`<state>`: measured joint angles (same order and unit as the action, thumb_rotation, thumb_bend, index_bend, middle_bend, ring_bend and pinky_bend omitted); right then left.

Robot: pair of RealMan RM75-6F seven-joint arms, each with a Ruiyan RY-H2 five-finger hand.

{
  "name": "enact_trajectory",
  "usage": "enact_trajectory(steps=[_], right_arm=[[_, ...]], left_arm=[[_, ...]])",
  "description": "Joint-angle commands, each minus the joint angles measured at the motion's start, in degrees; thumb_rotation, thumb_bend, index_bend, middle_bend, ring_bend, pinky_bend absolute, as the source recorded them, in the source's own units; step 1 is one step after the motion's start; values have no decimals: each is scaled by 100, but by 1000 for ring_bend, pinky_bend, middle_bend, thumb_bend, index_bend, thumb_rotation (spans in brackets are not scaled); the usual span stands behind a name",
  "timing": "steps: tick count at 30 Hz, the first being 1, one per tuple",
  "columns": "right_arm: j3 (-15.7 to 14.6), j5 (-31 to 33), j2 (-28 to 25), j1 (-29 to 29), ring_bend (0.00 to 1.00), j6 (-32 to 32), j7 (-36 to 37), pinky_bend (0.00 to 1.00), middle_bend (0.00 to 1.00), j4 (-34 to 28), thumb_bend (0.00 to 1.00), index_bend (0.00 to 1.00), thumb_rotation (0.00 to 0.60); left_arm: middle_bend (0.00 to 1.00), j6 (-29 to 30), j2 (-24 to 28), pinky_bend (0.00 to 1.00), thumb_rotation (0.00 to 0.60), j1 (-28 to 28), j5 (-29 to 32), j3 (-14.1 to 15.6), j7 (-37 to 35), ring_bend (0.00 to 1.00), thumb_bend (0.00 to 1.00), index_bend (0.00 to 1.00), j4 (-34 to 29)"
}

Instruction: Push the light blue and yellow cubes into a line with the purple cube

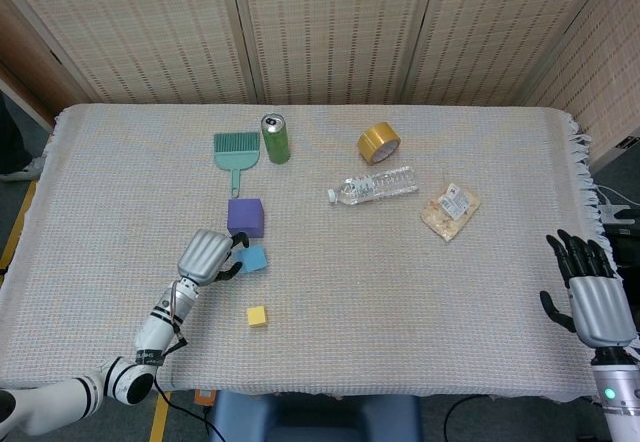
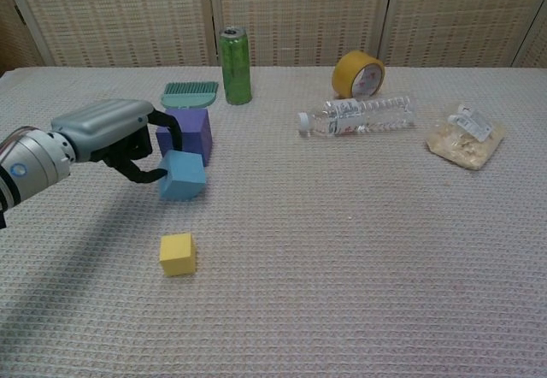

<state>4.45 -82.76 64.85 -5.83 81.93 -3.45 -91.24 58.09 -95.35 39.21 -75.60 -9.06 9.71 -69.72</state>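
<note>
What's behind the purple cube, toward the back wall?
A green hand brush lies just behind the purple cube. In the chest view, the cube hides the brush's handle.

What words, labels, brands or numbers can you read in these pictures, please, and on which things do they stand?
No text can be read as it stands.
Can: print too blurred to read.
Bottle: clear label, nothing legible.
Snack bag: white label, print too small.
Tape roll: core marks too blurred.
Cubes, brush and both hands: no text visible.
</note>
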Motion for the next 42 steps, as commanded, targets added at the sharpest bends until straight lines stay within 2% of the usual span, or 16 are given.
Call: enact_trajectory(steps=[1,7,15,22,29,33,36,42], right_arm=[[3,7,-4,6,0,8,-5,0,0,-9,135,0,600],[-4,31,0,-6,0,-38,-39,0,0,-23,136,0,600],[-20,13,-18,5,0,-28,-50,0,0,-55,136,0,600],[-38,-10,-32,4,0,-40,-38,0,0,-61,135,0,600],[-62,-61,-39,8,0,-28,-28,0,0,-84,135,0,600],[-76,-88,-41,9,0,-26,-27,0,0,-90,136,0,600],[-93,-101,-44,1,0,-56,-21,0,0,-95,135,0,600],[-117,-146,-47,5,0,-45,-30,0,0,-112,136,0,600]], left_arm=[[1000,-25,-10,1000,600,10,-7,11,-66,1000,348,403,93],[1000,104,19,1000,600,-47,-79,56,-113,1000,349,337,99],[1000,267,105,1000,600,-88,-198,98,-42,1000,348,333,-94],[1000,591,418,1000,600,-289,-323,211,184,1000,347,339,-567],[1000,727,618,1000,600,-617,-372,550,239,1000,368,337,-1026],[1000,476,831,1000,600,-723,-291,819,386,1000,392,219,-1445],[1000,539,893,1000,600,-797,-442,961,519,1000,392,202,-1690],[1000,555,865,1000,600,-860,-525,1040,689,1000,400,201,-1740]])
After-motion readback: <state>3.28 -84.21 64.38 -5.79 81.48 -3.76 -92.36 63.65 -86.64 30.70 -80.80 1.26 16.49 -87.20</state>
